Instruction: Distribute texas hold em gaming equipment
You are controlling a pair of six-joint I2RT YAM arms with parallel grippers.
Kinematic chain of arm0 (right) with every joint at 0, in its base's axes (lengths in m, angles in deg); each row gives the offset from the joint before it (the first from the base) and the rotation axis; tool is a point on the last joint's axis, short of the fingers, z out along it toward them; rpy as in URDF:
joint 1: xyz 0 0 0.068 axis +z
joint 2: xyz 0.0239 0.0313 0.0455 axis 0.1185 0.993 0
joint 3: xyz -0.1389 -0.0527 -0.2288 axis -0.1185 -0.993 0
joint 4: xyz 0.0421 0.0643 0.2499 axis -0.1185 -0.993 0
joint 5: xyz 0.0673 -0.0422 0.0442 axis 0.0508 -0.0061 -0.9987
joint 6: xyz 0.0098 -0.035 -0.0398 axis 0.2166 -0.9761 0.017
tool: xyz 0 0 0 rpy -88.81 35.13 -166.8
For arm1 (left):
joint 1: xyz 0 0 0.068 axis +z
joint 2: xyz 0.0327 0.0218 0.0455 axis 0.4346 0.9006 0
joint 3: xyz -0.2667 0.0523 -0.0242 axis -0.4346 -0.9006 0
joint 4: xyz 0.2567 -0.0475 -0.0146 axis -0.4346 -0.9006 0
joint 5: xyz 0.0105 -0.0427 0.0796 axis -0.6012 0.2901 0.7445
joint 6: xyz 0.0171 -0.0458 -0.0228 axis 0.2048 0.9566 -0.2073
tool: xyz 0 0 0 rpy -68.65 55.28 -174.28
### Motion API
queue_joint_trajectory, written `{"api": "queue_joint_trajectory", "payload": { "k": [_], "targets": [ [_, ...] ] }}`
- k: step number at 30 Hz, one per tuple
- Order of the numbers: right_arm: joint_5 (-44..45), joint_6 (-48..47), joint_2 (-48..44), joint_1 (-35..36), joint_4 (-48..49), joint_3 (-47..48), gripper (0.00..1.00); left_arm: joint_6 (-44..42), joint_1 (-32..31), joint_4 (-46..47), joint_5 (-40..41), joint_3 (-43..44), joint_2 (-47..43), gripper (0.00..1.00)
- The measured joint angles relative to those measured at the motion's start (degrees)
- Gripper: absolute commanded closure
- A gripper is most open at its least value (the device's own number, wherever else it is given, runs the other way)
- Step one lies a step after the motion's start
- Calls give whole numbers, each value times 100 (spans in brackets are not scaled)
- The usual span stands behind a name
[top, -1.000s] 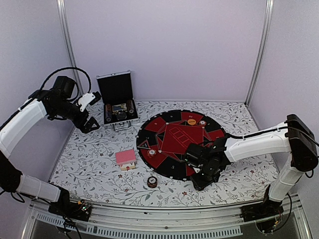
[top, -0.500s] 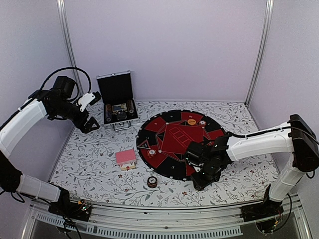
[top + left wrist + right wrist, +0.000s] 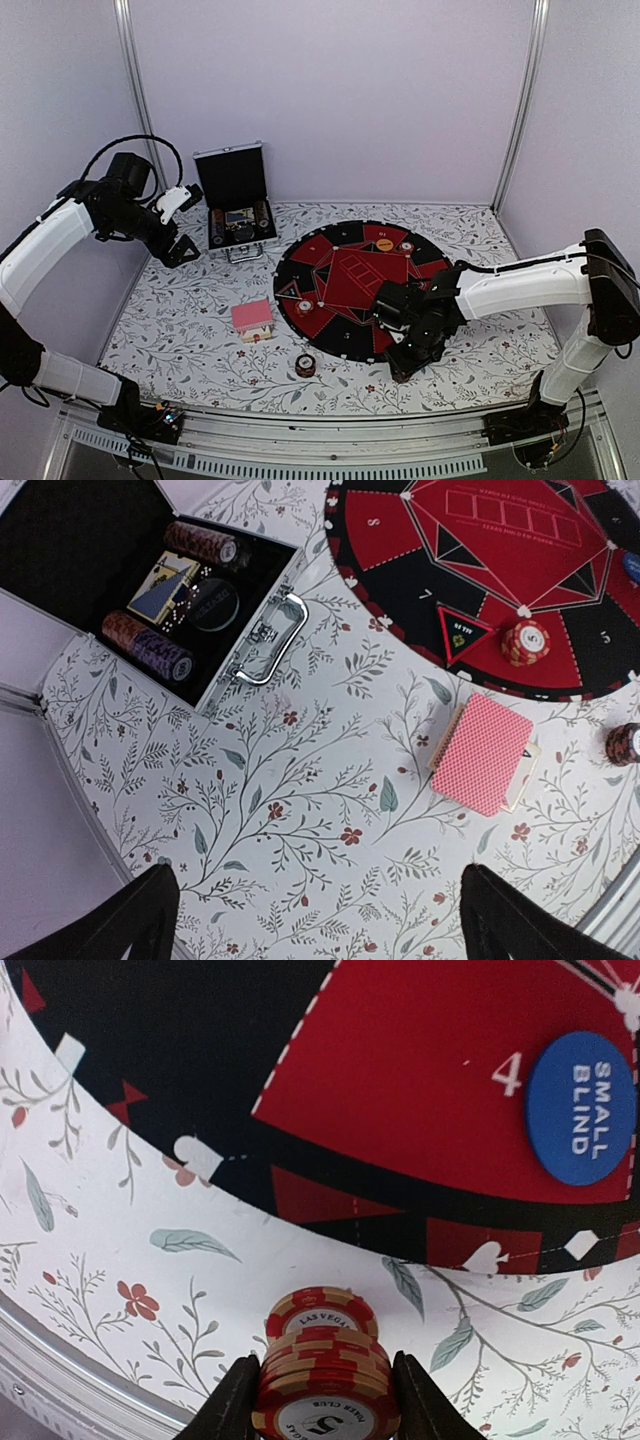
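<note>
My right gripper (image 3: 325, 1370) is shut on a stack of red and orange striped poker chips (image 3: 322, 1400), just off the near edge of the round black-and-red mat (image 3: 350, 275). One chip (image 3: 320, 1312) sticks out on the stack's far side. A blue small blind button (image 3: 581, 1107) lies on the mat. In the top view my right gripper (image 3: 408, 355) sits low at the mat's near right rim. My left gripper (image 3: 320, 930) hangs open, high over the table's left side. The pink-backed cards (image 3: 482, 752) lie left of the mat.
An open silver-edged black case (image 3: 190, 590) holding more chips stands at the back left. A red chip stack (image 3: 526, 642) sits on the mat's left edge, and a dark one (image 3: 305, 365) on the cloth in front. An orange button (image 3: 385, 244) lies at the mat's far side.
My right gripper's jaws have narrowed a little onto the chip stack, and that arm has risen slightly. The left arm has not moved.
</note>
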Motion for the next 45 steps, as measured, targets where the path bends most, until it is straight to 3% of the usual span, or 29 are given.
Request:
{"api": "queue_joint_trajectory", "payload": {
  "k": [15,27,45],
  "targets": [
    [267,-341,-420,-1558,-151,455,93,-13,-4,-2,15,0,0,0],
    [662,-649,7,-2761,573,396,92,-44,-4,-11,13,0,-2,0],
    [592,-785,525,-2933,1213,79,87,-79,-4,-46,-9,0,-2,0]
  ]
}}
